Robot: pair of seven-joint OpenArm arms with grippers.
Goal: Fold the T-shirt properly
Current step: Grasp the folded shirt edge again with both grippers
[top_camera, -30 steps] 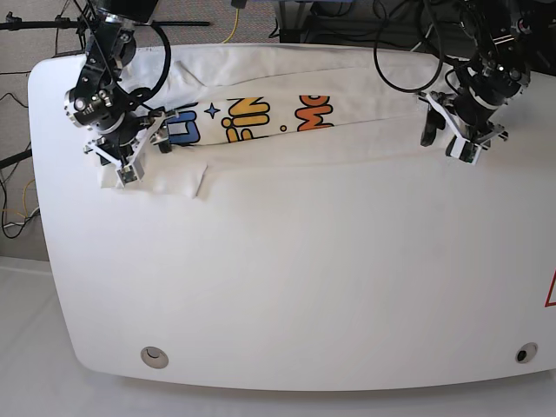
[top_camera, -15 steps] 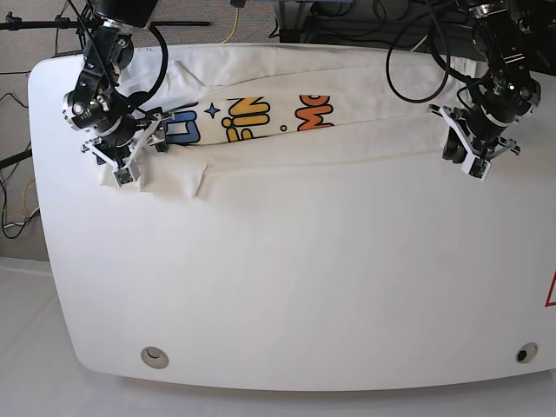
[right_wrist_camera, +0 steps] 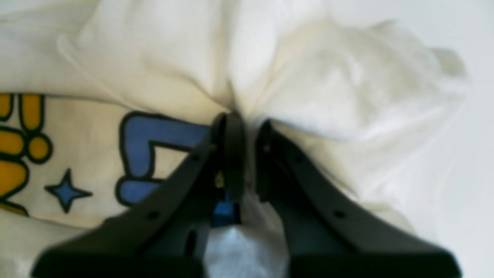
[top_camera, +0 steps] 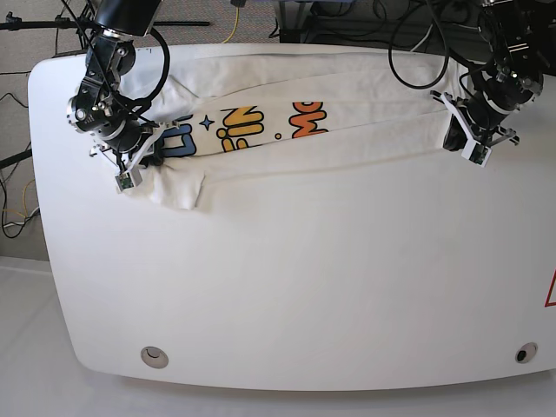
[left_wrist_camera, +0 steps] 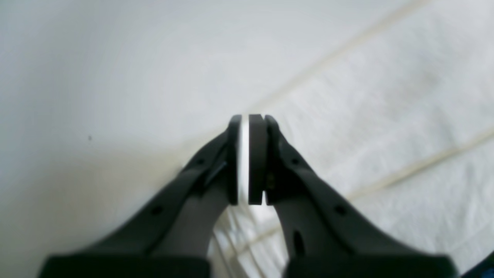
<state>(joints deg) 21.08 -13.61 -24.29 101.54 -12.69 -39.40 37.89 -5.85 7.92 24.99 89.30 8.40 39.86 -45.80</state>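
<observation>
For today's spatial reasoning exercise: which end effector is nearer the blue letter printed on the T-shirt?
Right. The right end effector pinches cloth beside the blue letter; the left end effector grips the T-shirt at its far end.

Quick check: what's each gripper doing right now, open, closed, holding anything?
Left gripper: closed, pinching the hem edge of the T-shirt.
Right gripper: closed on bunched T-shirt cloth at the other end.

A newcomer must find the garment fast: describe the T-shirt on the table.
Look along the far edge of the white rounded table. A long band of cloth lies there, the white cotton T-shirt, stretched from one gripper to the other. Only it carries blue, yellow and orange cartoon lettering.
</observation>
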